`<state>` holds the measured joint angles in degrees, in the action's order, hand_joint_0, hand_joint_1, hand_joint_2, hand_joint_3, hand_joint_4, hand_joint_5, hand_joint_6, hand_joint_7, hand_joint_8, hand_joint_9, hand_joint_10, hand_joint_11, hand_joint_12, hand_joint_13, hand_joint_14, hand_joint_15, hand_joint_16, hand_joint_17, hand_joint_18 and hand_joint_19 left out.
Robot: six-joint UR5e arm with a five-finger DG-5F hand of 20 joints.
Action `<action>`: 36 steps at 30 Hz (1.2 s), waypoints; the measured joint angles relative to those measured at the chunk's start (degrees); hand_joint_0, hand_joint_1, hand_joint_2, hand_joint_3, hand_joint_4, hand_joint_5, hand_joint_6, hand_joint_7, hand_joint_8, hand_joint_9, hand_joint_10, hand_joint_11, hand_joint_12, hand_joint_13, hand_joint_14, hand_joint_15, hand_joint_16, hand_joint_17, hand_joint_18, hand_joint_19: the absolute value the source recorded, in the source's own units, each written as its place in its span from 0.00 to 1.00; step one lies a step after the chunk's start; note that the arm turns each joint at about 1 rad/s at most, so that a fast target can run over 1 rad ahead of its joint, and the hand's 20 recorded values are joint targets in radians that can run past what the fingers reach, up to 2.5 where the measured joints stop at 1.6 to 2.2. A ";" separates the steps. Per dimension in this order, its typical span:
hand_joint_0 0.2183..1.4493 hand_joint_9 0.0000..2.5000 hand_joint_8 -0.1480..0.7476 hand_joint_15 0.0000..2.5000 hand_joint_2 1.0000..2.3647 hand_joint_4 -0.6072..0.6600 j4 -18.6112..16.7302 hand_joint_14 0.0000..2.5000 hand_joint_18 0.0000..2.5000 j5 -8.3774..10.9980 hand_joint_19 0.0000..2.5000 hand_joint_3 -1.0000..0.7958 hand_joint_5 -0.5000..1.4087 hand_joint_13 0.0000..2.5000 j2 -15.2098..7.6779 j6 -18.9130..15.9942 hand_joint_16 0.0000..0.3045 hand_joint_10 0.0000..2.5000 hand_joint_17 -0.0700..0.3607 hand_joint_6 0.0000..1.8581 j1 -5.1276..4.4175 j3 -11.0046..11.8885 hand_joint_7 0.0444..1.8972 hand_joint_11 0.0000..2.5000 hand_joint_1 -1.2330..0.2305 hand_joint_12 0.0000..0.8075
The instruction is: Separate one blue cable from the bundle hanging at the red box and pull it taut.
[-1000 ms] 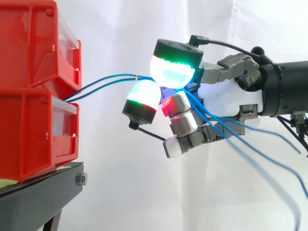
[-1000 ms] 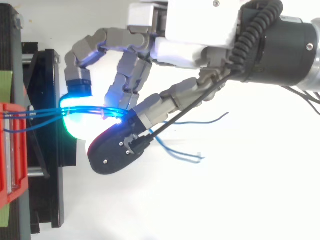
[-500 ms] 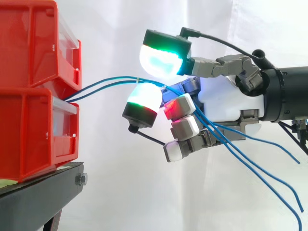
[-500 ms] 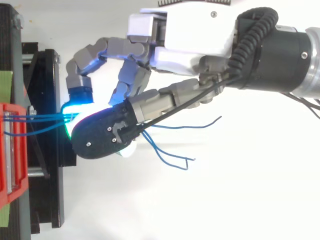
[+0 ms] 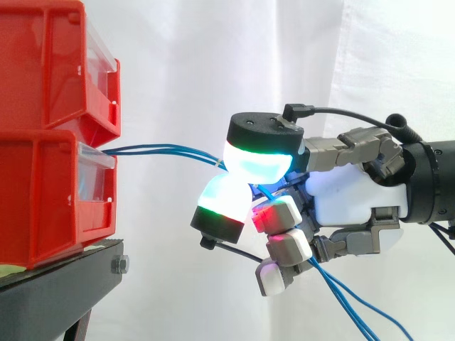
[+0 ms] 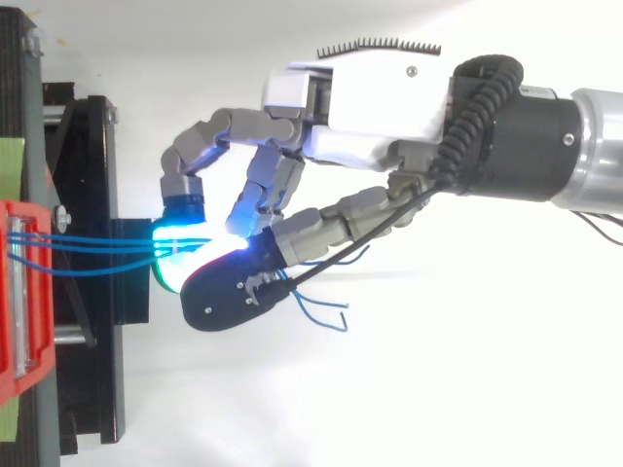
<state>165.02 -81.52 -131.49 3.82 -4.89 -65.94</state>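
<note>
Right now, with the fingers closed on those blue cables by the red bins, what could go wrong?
1. The fingers seem to pinch several blue cables together, not one, so a pull would likely tighten the whole bundle.
2. The cables run almost straight to the red bin; more pull from the hand might tug them out or shift the bin.

Hand (image 5: 352, 195) was held level, reaching leftward; fingers (image 5: 288, 247) curled; thumb and fingertip pads (image 5: 259, 160) pinched blue cables (image 5: 163, 150).

glossy red plastic bins (image 5: 50, 142), white cloth curtain (image 5: 213, 64)
</note>
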 measured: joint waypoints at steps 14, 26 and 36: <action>0.28 0.51 0.60 0.27 0.00 0.65 0.78 0.01 0.39 1.36 0.19 0.28 0.17 0.52 -0.03 2.63 0.13 0.01 0.36 0.42 -0.54 -0.17 0.55 0.37 0.49 0.50; 0.35 0.52 0.59 0.27 0.01 0.65 0.14 0.01 0.39 3.36 0.19 0.43 0.19 0.53 -0.01 3.87 0.13 0.01 0.37 0.35 -0.51 -0.16 0.64 0.37 0.45 0.50; 0.35 0.51 0.60 0.27 0.02 0.66 -3.04 0.01 0.38 4.67 0.18 0.50 0.17 0.52 -0.01 7.76 0.13 0.01 0.37 0.41 0.11 -0.16 0.60 0.39 0.31 0.51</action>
<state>161.98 -76.84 -131.50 11.58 -4.78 -66.10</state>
